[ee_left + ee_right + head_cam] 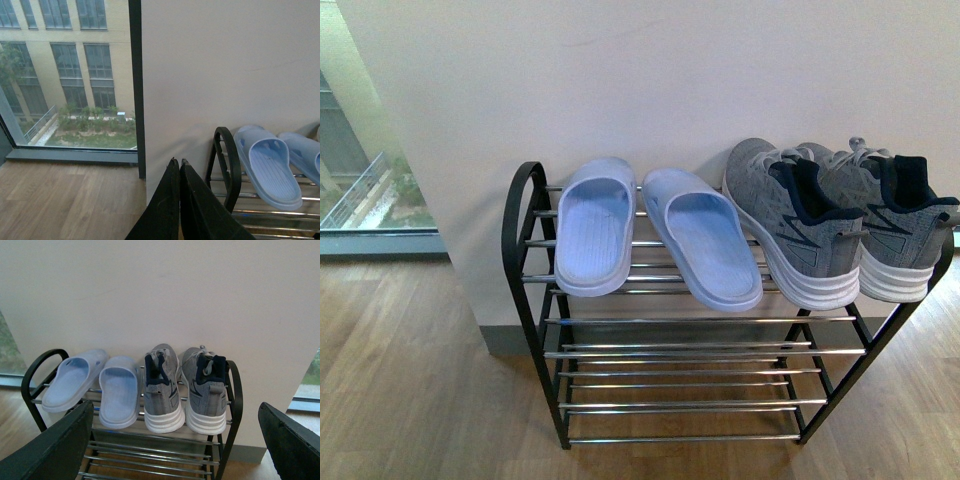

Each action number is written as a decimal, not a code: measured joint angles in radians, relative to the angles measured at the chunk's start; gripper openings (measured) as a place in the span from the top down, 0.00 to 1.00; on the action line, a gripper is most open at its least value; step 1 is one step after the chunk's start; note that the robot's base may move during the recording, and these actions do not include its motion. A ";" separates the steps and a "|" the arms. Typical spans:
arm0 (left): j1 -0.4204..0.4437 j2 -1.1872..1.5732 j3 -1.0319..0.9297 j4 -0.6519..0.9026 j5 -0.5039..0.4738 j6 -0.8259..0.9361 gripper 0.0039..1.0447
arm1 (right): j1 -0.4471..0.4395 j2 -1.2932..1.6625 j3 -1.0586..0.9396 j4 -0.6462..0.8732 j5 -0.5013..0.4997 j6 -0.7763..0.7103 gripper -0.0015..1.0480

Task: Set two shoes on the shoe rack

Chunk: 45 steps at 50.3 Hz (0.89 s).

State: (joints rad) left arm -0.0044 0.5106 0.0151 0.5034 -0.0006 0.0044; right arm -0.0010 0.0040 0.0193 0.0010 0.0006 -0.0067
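Front view: your two shoes (840, 225) sit at the shoe rack's (525, 215) top right end; left gripper (179, 165) pinched closed, empty; right gripper (175, 440) spread wide, empty.

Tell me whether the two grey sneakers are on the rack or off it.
On it. Both sneakers sit upright, side by side, on the rack's top shelf, heels outward, beside the blue slippers.

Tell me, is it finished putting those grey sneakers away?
It looks finished. Both sneakers sit side by side on the shoe rack's top shelf, beside the blue slippers. Nothing is in hand: the left end effector is shut and empty, the right open and empty.
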 joint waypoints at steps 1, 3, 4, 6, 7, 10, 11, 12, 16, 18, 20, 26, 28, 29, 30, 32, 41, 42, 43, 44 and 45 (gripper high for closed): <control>0.000 -0.006 0.000 -0.006 0.000 0.000 0.99 | 0.000 0.000 0.000 0.000 0.000 0.000 0.09; 0.000 -0.035 0.000 -0.033 0.000 0.000 0.99 | 0.000 0.000 0.000 0.000 0.000 0.000 0.09; 0.000 -0.046 0.000 -0.043 0.000 0.000 0.99 | 0.000 0.000 0.000 0.000 0.000 0.000 0.09; 0.000 -0.067 0.000 -0.063 0.000 0.000 0.99 | 0.000 0.000 0.000 0.000 0.000 0.000 0.09; 0.000 -0.077 0.000 -0.073 0.000 0.000 0.99 | 0.000 0.000 0.000 0.000 0.000 0.000 0.09; 0.000 -0.103 0.000 -0.098 0.000 0.000 0.99 | 0.000 0.000 0.000 0.000 0.000 0.000 0.09; 0.000 -0.116 0.000 -0.111 0.000 0.000 0.99 | 0.000 0.000 0.000 0.000 0.000 0.000 0.09; 0.000 -0.126 0.000 -0.119 0.000 0.000 0.99 | 0.000 0.000 0.000 0.000 0.000 0.000 0.09; 0.000 -0.153 0.000 -0.145 0.000 0.000 0.99 | 0.000 0.000 0.000 0.000 0.000 0.000 0.09; 0.000 -0.169 0.000 -0.161 0.000 0.000 0.99 | 0.000 0.000 0.000 0.000 0.000 0.000 0.09; 0.000 -0.182 0.000 -0.174 0.000 0.000 0.99 | 0.000 0.000 0.000 0.000 0.000 0.000 0.09; 0.000 -0.226 0.000 -0.218 0.000 0.000 0.99 | 0.000 0.000 0.000 0.000 0.000 0.000 0.09; 0.000 -0.239 0.000 -0.232 0.000 0.000 0.99 | 0.000 0.000 0.000 0.000 0.000 0.000 0.09; 0.000 -0.241 0.000 -0.233 0.000 0.000 0.99 | 0.000 0.000 0.000 0.000 0.000 0.000 0.09; 0.000 -0.247 0.000 -0.241 0.000 0.000 0.99 | 0.000 0.000 0.000 0.000 0.000 0.000 0.09; 0.000 -0.256 0.000 -0.249 0.000 0.000 0.99 | 0.000 0.000 0.000 0.000 0.000 0.000 0.09; 0.000 -0.306 0.000 -0.298 0.000 0.000 0.99 | 0.000 0.000 0.000 0.000 0.000 0.000 0.09; 0.000 -0.313 0.000 -0.305 0.000 0.000 0.99 | 0.000 0.000 0.000 0.000 0.000 0.000 0.09; 0.000 -0.318 0.000 -0.310 0.000 0.000 0.99 | 0.000 0.000 0.000 0.000 0.000 0.000 0.09; 0.000 -0.324 0.000 -0.317 0.000 0.000 0.99 | 0.000 0.000 0.000 0.000 0.000 0.000 0.09; 0.000 -0.329 0.000 -0.321 0.000 0.000 0.99 | 0.000 0.000 0.000 0.000 0.000 0.000 0.09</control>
State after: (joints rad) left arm -0.0044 0.1814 0.0151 0.1822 -0.0006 0.0044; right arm -0.0010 0.0040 0.0193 0.0010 0.0006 -0.0071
